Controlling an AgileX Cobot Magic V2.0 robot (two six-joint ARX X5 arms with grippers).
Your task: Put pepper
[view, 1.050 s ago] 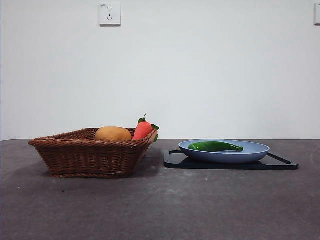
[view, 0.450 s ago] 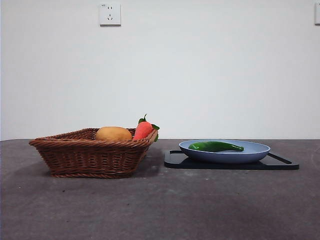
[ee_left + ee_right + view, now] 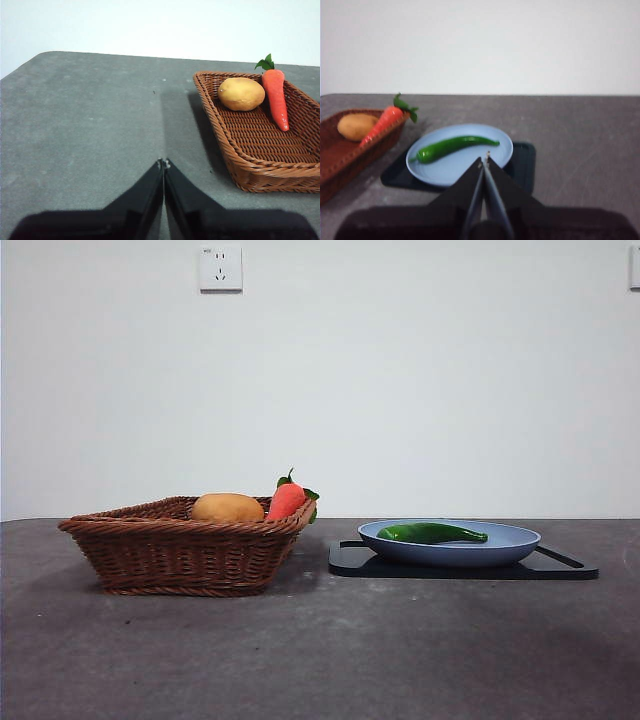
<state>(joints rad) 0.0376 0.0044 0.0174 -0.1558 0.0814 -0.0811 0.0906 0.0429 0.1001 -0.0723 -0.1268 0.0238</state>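
Nothing on the bench [image 3: 320, 640] has shifted since a second ago: the pepper [image 3: 455, 146] lies lengthwise across the blue plate [image 3: 445, 172], just ahead of the nearer right claw [image 3: 484, 161], shut and empty.

A dark grey, faintly mottled counter [image 3: 320, 640] fills the lower part of the front frame, meeting a white wall. Two things lie directly on it: a brown wicker basket [image 3: 180, 555] at centre left, and a flat black tray [image 3: 350, 562] at centre right, just beside the basket, not touching.
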